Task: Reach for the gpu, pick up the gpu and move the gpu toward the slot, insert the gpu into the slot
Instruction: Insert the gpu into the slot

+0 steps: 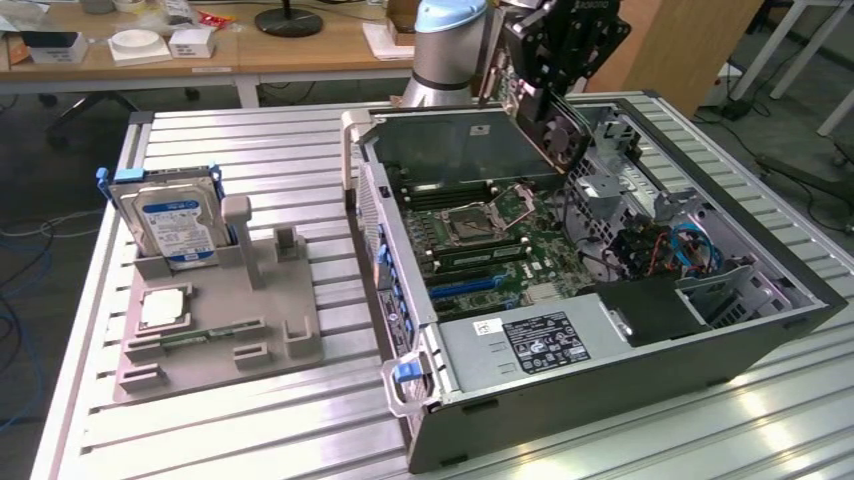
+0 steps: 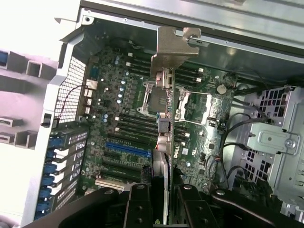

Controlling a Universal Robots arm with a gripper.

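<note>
**Holding the gpu [image 1: 551, 125] over the open computer case [image 1: 747, 330]**

Pinching the card between the fingers of the gripper [image 2: 164, 204], edge-on above the motherboard [image 2: 123, 123], with the silver bracket [image 2: 173, 47] close to one case wall. Raised over the far end of the case in the exterior view, beside the metal drive cage [image 1: 621, 150]. Bare blue slot [image 2: 126, 148] on the board below. On the exterior view's left, across the ribbed aluminium worktop [image 1: 267, 420], a grey fixture [image 1: 220, 330] carrying an upright hard drive [image 1: 167, 225]. Desks and cables beyond.

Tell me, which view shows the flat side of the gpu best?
The exterior view: the gpu, held by the gripper, shows a flat side there. The wrist view shows it edge-on, with its bracket.
</note>
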